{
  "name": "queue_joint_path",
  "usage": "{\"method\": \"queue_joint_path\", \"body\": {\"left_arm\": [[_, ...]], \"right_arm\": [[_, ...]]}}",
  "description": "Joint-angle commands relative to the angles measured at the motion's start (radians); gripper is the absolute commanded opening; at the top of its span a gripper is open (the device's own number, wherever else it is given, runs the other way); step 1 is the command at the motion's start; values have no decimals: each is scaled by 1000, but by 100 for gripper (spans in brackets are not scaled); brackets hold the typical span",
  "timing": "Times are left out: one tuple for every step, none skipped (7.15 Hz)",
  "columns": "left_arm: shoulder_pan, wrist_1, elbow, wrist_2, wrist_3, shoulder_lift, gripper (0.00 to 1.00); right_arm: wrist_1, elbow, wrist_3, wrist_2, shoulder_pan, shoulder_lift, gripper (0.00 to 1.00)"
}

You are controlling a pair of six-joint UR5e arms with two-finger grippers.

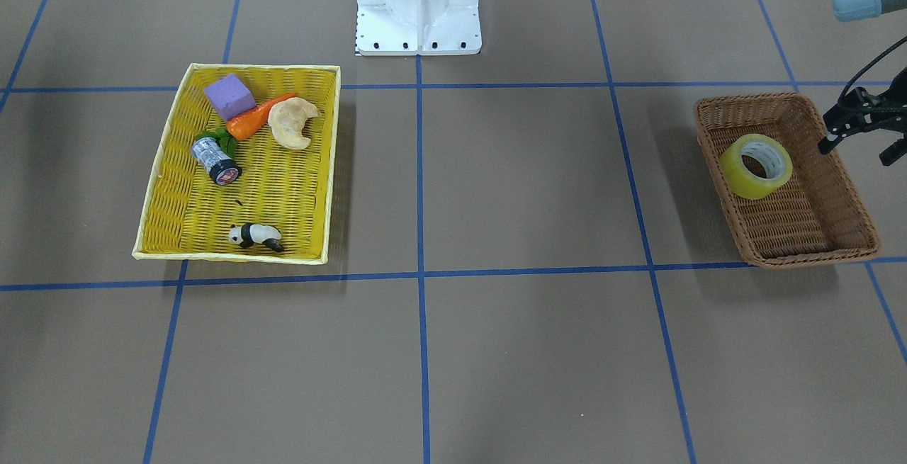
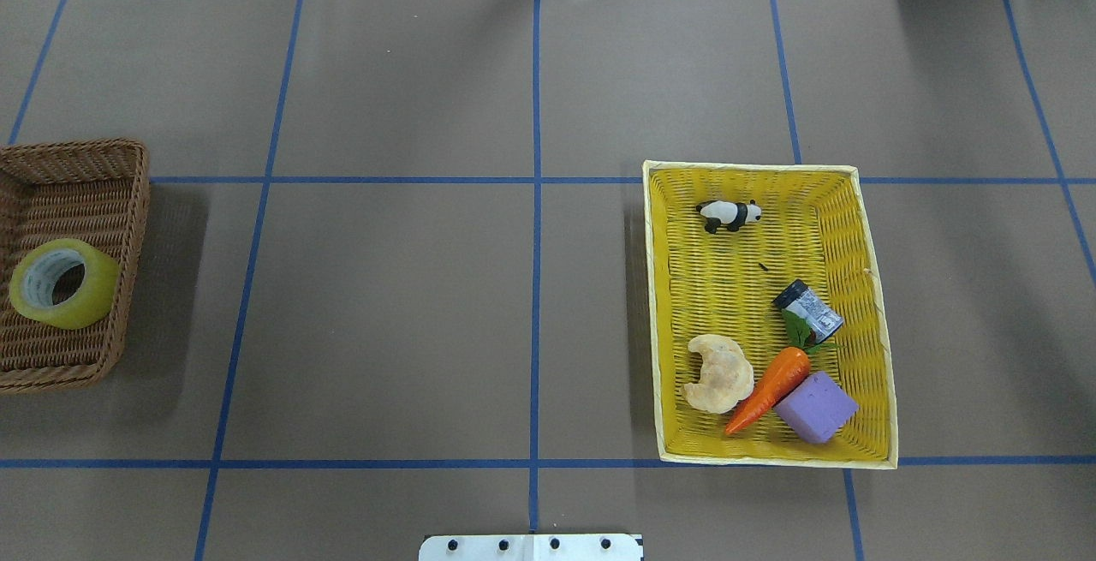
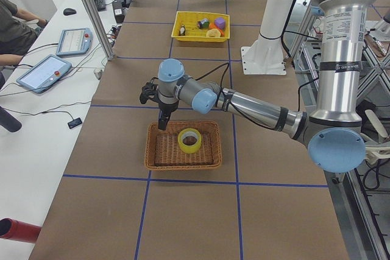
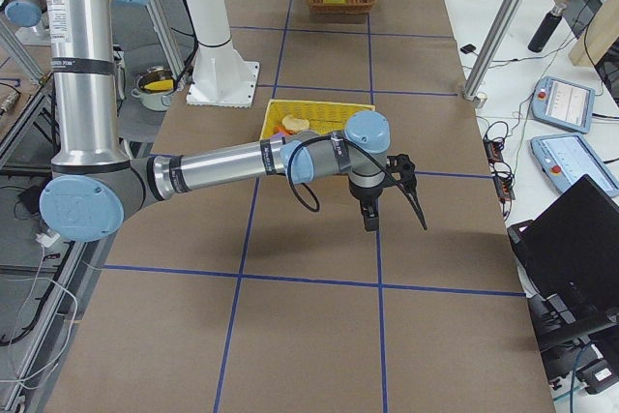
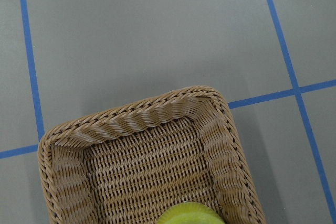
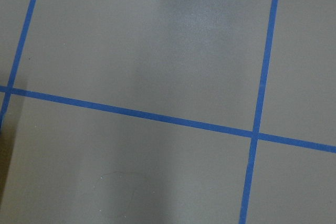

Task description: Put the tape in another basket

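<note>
The tape, a yellowish translucent roll, lies flat inside the dark brown wicker basket. It also shows in the overhead view within the basket at the left edge, and its top peeks into the left wrist view below the basket's end wall. My left gripper hovers beside the basket's outer long side, open and empty, apart from the tape. My right gripper hangs above bare table near the yellow tray; it is open.
A yellow woven tray holds a purple block, a carrot, a croissant, a small silver cylinder and a panda figure. The robot's white base stands at the table's robot side.
</note>
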Motion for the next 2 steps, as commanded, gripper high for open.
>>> {"method": "queue_joint_path", "body": {"left_arm": [[2, -1, 8, 1, 0, -20, 98], [2, -2, -1, -2, 0, -24, 98]], "right_arm": [[1, 0, -1, 0, 0, -5, 100], [1, 3, -1, 5, 0, -9, 100]]}}
